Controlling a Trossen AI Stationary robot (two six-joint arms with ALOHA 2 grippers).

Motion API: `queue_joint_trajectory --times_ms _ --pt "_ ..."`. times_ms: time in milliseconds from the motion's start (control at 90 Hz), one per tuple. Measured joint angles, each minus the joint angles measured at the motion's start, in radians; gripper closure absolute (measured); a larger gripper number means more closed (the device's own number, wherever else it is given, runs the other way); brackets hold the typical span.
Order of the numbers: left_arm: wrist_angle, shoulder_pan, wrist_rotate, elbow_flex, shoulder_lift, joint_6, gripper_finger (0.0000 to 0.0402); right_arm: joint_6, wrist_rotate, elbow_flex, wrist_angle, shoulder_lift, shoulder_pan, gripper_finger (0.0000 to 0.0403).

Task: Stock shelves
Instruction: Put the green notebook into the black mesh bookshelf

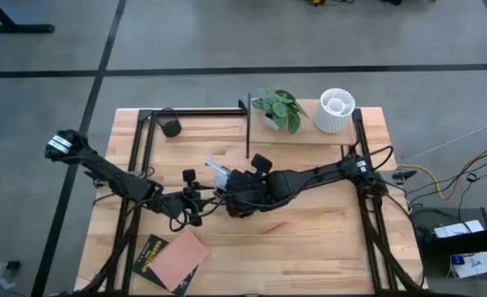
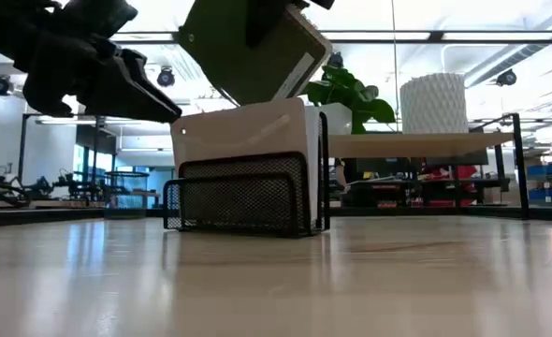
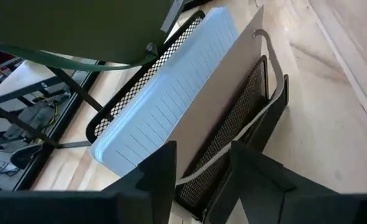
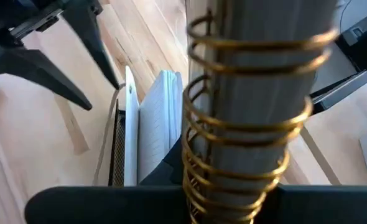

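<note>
High view: the right gripper reaches to mid-tabletop and meets the left gripper over a small dark mesh rack, mostly hidden beneath them. The shelves stand at the far edge, well beyond both sets of fingers, carrying a plant and a white ribbed pot. A pink book on top of a black one lies flat near the front edge, apart from both arms.

Low view: the mesh rack stands upright with a white-covered book leaning inside it. A dark green notebook hangs tilted just above the rack, presumably angled so its lower edge can drop into the free slot. The left gripper's fingers point at the rack's top corner, just beside the white book.

Left wrist view: the fingers stand parted and hold nothing; the white book and a brown board sit in the rack just ahead of them. I'd judge they wait there to steady the rack or keep the books from tipping.

Right wrist view: the fingers are hidden behind the notebook, but its gold spiral binding fills the picture close ahead, so the grip looks closed on it. The white book and rack lie directly beyond, the left fingers off to one side.
</note>
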Motion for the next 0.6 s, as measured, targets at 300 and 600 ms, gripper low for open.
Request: queue_joint_trajectory --times_ms 300,600 --pt "0.001 0.0 0.007 0.0 0.0 -0.002 0.0256 -0.014 0.011 0.0 -0.002 -0.006 0.0 0.0396" --pt "0.003 0.0 0.017 -0.001 0.0 -0.006 0.0274 -0.014 0.026 0.0 -0.003 -0.018 0.001 0.0395"
